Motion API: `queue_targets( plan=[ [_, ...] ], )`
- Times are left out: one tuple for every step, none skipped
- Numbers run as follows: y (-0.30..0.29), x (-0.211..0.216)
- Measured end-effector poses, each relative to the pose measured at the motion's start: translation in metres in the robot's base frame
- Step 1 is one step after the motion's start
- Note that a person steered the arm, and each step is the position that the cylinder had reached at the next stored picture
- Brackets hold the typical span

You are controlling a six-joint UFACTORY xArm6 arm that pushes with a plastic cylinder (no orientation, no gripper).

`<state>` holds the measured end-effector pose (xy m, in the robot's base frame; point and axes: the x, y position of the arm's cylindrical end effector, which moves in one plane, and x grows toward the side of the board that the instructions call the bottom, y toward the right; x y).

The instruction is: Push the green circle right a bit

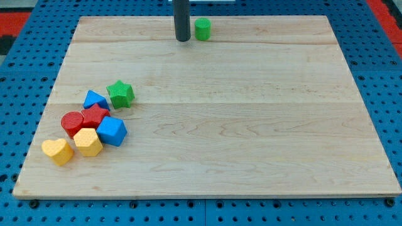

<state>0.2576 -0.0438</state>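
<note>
The green circle (202,29) is a small green cylinder near the top edge of the wooden board (251,125), a little left of centre. My tip (183,39) is the lower end of the dark rod that comes down from the view's top. It rests on the board just left of the green circle, with a narrow gap between them.
A cluster of blocks lies at the view's lower left: a green star (120,94), a blue block (95,100), a red star-like block (95,115), a red circle (72,123), a blue cube (112,130), a yellow hexagon (87,142) and a yellow heart (58,151).
</note>
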Motion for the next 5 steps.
queue_targets(
  plan=[
    [-0.051, -0.049],
    [-0.040, -0.065],
    [-0.009, -0.051],
    [0.008, -0.027],
    [-0.001, 0.000]
  ],
)
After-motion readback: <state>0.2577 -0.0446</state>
